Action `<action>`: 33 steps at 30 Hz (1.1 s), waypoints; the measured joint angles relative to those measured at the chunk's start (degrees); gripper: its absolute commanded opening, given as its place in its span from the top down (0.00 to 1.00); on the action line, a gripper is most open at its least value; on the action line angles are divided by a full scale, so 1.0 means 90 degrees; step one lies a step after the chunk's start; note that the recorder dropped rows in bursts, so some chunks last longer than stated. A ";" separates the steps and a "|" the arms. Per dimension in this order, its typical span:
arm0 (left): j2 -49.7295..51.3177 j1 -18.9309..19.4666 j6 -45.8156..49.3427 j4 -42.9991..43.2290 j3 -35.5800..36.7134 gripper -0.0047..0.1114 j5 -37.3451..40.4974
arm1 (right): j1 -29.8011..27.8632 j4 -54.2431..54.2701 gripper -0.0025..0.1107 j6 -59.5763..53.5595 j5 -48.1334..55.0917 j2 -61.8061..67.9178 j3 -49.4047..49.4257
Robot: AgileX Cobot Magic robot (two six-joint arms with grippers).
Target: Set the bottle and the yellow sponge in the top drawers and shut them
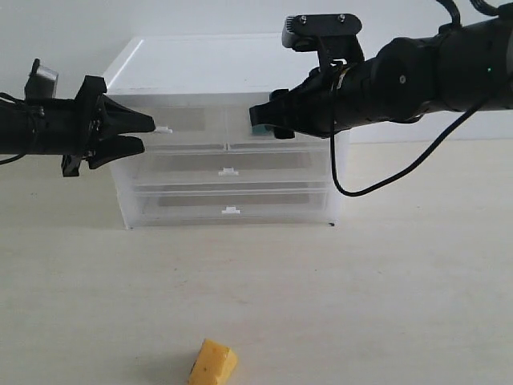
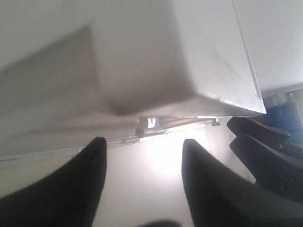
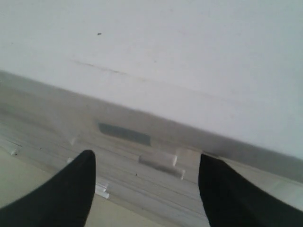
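The yellow sponge [image 1: 212,363] lies on the table near the front edge, far from both arms. My left gripper [image 1: 147,133] [image 2: 144,142] stands open, its tips just short of the small white tab handle [image 1: 164,128] [image 2: 151,123] of the left top drawer [image 1: 192,127]. In front of the right top drawer [image 1: 237,133] my right gripper [image 1: 258,119] [image 3: 147,156] is open with nothing between its fingers. A teal-blue patch [image 1: 260,127] [image 2: 283,112] right behind its fingertips looks like the bottle's label. I cannot tell whether the bottle lies inside that drawer.
The white-topped cabinet [image 1: 200,64] stands at the back middle of the table. Below the top drawers are two full-width drawers with tab handles [image 1: 228,171] [image 1: 231,210], both shut. A black cable [image 1: 401,172] hangs from the right arm beside the cabinet.
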 measured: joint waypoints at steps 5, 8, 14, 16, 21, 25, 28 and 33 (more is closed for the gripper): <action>0.0000 0.0000 0.0000 -0.0013 0.0000 0.55 0.0000 | 0.0000 0.0000 0.47 0.0012 -0.0034 0.0000 0.0000; 0.0000 0.0000 -0.0004 -0.0013 0.0000 0.55 0.0000 | 0.0000 0.0017 0.47 0.0032 -0.0051 0.0000 0.0000; 0.0000 0.0000 -0.0015 -0.0013 0.0000 0.55 0.0000 | 0.0000 0.0029 0.47 0.0045 -0.0038 0.0000 0.0000; 0.0000 0.0000 -0.0015 -0.0013 0.0000 0.55 0.0000 | 0.0000 0.0029 0.47 0.0045 0.0016 0.0000 0.0000; 0.0000 0.0000 -0.0062 -0.0013 0.0000 0.55 0.0000 | 0.0000 -0.0003 0.47 0.0055 0.0268 0.0000 -0.0008; 0.0000 0.0000 -0.0119 -0.0013 0.0000 0.55 0.0030 | 0.0000 -0.0003 0.47 0.0055 0.0309 0.0000 -0.0008; 0.0000 0.0000 -0.0132 -0.0013 0.0000 0.55 0.0041 | 0.0000 -0.0003 0.47 0.0074 0.0272 0.0000 -0.0008; 0.0000 0.0000 -0.0142 -0.0027 0.0000 0.55 0.0041 | 0.0000 -0.0003 0.47 0.0074 0.0094 0.0172 -0.0014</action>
